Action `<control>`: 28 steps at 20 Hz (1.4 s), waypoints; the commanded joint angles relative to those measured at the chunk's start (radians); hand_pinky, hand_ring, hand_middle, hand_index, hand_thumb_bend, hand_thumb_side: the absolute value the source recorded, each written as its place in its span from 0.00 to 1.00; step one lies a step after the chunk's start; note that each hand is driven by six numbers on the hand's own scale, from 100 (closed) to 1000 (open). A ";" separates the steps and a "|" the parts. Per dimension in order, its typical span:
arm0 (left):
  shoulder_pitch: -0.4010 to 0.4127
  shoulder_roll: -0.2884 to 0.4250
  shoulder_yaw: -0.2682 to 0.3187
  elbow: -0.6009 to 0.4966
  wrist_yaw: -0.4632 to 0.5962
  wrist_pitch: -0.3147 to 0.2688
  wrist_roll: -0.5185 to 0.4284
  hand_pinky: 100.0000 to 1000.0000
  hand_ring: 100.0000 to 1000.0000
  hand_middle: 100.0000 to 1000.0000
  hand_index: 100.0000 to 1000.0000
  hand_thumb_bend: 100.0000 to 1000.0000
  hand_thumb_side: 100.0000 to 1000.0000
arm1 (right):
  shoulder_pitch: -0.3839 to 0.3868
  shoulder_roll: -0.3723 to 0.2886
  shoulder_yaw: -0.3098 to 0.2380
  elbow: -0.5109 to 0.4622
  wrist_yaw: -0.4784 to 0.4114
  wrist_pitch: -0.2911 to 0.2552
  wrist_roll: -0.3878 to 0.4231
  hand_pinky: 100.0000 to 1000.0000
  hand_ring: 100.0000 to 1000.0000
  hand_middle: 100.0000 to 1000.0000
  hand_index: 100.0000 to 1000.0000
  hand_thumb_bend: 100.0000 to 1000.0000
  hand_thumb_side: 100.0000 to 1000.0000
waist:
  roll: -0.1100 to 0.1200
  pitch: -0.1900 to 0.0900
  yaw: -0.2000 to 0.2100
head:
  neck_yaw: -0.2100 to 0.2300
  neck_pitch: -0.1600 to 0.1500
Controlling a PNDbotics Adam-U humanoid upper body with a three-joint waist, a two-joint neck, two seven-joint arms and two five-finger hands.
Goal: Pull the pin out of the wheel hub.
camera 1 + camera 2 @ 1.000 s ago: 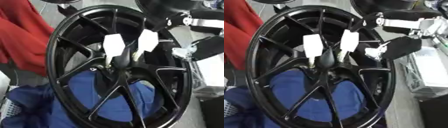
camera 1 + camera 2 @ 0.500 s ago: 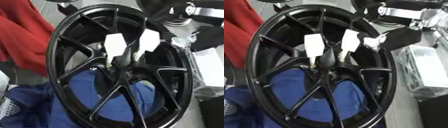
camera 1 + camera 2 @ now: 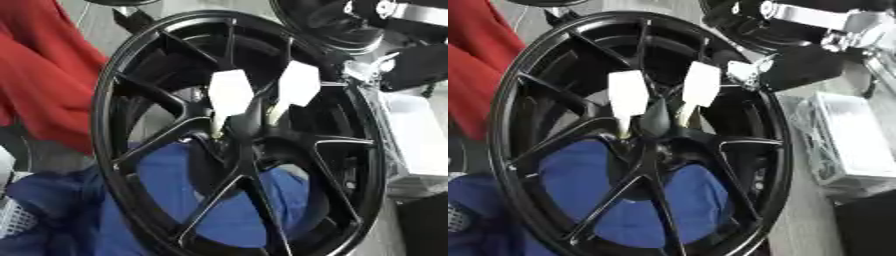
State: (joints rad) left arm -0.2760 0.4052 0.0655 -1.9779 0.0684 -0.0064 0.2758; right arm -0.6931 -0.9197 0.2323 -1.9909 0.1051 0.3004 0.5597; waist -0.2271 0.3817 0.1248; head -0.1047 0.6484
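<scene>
A black multi-spoke wheel fills most of the view, lying nearly flat with its spoked face up toward the camera and its rim running from twelve o'clock round to six. Beneath it and showing through the spokes from five to nine o'clock lies a blue cloth, and a red cloth hangs outside the rim at nine to eleven o'clock. At three to four o'clock, just off the rim, sits a pale box wrapped in clear film. The robot's right arm comes in from the upper corner at one to two o'clock, black with a silver joint, and its right hand hangs just beside the wheel's rim at two o'clock — whether its fingers are curled or straight cannot be told, and it holds nothing that can be seen. At the wheel hub, two white pins with broad flat heads stand seated in the centre: the left pin at eleven o'clock of the hub and the right pin at one o'clock — both tilted slightly, heads up, thin ends down against the hub. The left hand shows nowhere.
</scene>
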 commanded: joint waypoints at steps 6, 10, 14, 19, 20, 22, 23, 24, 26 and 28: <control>-0.012 0.024 0.007 -0.022 -0.004 -0.003 0.001 0.54 0.66 0.53 0.64 0.50 0.41 | 0.007 -0.015 -0.001 -0.009 -0.009 0.019 0.006 0.93 0.97 0.90 0.94 0.00 0.59 | 0.002 -0.010 0.002 | -0.040 0.013; -0.014 0.021 0.008 -0.022 -0.003 -0.003 0.002 0.54 0.66 0.53 0.64 0.50 0.41 | 0.016 -0.012 0.005 -0.009 0.002 0.022 0.003 0.93 0.97 0.90 0.95 0.00 0.63 | 0.001 -0.006 0.004 | -0.061 0.025; -0.015 0.019 0.009 -0.022 -0.003 -0.003 0.002 0.54 0.66 0.53 0.64 0.50 0.41 | 0.020 -0.007 0.010 -0.009 -0.007 0.021 0.005 0.93 0.97 0.90 0.95 0.00 0.67 | 0.001 -0.004 0.007 | -0.056 0.031; -0.016 0.016 0.009 -0.022 -0.003 -0.002 0.001 0.53 0.66 0.53 0.64 0.50 0.41 | 0.024 0.000 0.020 -0.009 -0.022 0.023 0.017 0.93 0.97 0.90 0.95 0.00 0.73 | 0.001 0.003 0.005 | -0.051 0.034; -0.016 0.016 0.010 -0.022 -0.003 -0.002 0.001 0.53 0.66 0.53 0.64 0.50 0.41 | 0.025 0.000 0.022 -0.009 -0.022 0.023 0.019 0.93 0.97 0.90 0.95 0.00 0.73 | 0.001 0.005 0.005 | -0.049 0.034; -0.017 0.015 0.010 -0.022 -0.003 -0.003 0.002 0.53 0.66 0.53 0.64 0.50 0.41 | 0.027 0.001 0.025 -0.009 -0.017 0.022 0.022 0.93 0.97 0.90 0.96 0.00 0.73 | 0.001 0.008 0.007 | -0.047 0.033; -0.018 0.015 0.010 -0.022 -0.003 -0.004 0.002 0.53 0.66 0.53 0.64 0.50 0.41 | 0.029 0.002 0.026 -0.009 -0.012 0.020 0.022 0.93 0.97 0.90 0.96 0.00 0.72 | 0.001 0.010 0.007 | -0.046 0.032; -0.018 0.014 0.010 -0.022 -0.003 -0.004 0.001 0.53 0.66 0.53 0.64 0.50 0.41 | 0.030 0.003 0.028 -0.009 -0.007 0.020 0.023 0.93 0.97 0.90 0.96 0.00 0.72 | 0.001 0.012 0.008 | -0.045 0.031; -0.018 0.013 0.010 -0.022 -0.003 -0.003 0.001 0.53 0.66 0.53 0.64 0.50 0.41 | 0.032 0.004 0.029 -0.009 0.003 0.018 0.022 0.93 0.97 0.90 0.96 0.00 0.71 | 0.001 0.016 0.008 | -0.044 0.031; -0.018 0.012 0.011 -0.022 -0.003 -0.003 0.001 0.53 0.66 0.53 0.64 0.50 0.41 | 0.033 0.005 0.029 -0.009 0.013 0.017 0.019 0.93 0.97 0.90 0.96 0.00 0.68 | 0.001 0.018 0.007 | -0.044 0.030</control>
State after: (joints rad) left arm -0.2830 0.4042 0.0673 -1.9779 0.0683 -0.0066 0.2761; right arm -0.6526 -0.8935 0.2717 -1.9909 0.1075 0.3204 0.5791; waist -0.2360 0.4155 0.1329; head -0.1506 0.6765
